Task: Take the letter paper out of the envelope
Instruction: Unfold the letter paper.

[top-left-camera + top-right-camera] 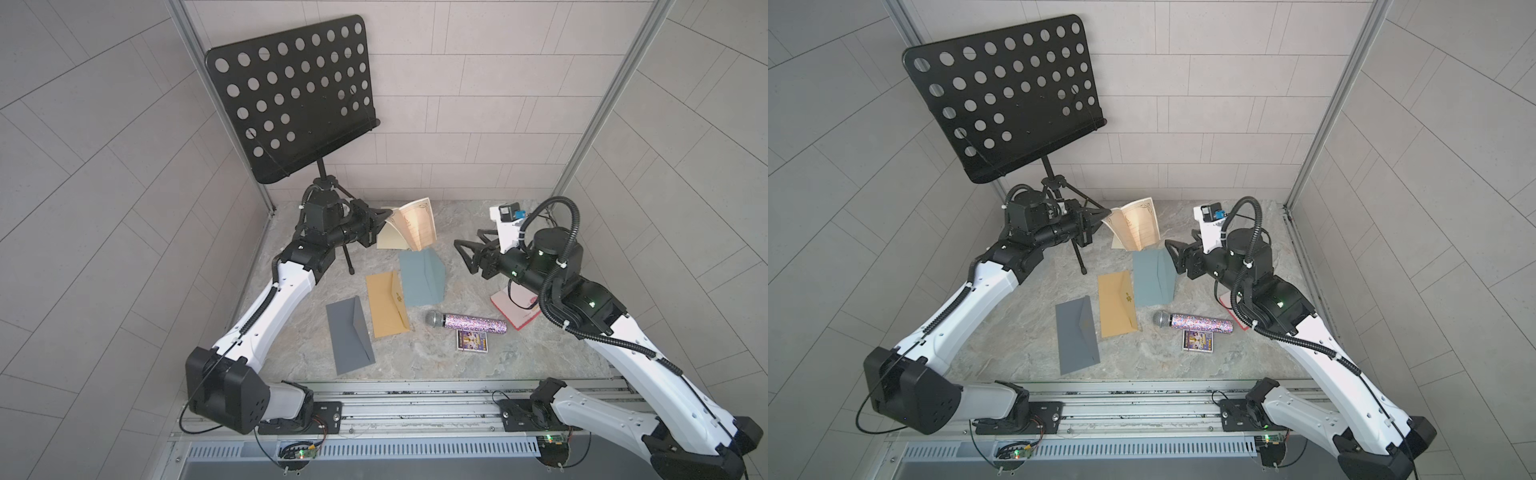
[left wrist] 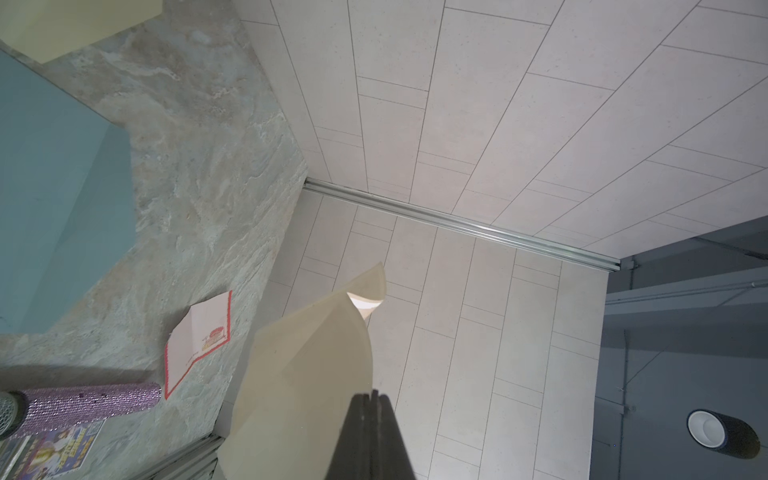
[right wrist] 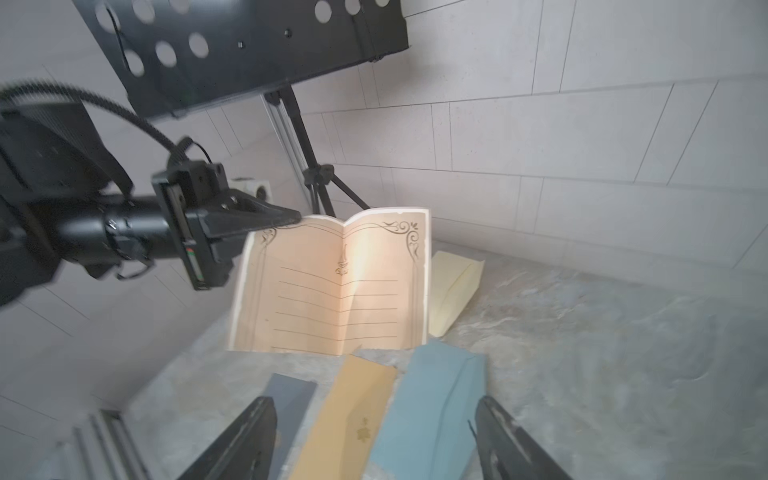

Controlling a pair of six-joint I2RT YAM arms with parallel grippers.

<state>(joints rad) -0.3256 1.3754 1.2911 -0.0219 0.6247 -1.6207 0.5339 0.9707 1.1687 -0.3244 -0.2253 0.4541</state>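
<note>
Letter paper [image 1: 417,226] hangs upright from the left pincer [image 1: 388,214] clenched on its top corner near the desk's [image 1: 498,353] back edge; right pincer [image 3: 374,399] released, apart.

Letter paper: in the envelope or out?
Out. The letter paper hangs from the left hand, pinched at an upper corner, spread open along a centre crease; the cream envelope lies on the table behind it.

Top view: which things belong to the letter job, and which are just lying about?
Job: letter paper; left gripper, shut on it; right gripper, open; cream envelope beside it, likely its source.
Lying about: blue envelope, tan envelope, grey envelope, microphone, picture card, pink card, music stand.
</note>
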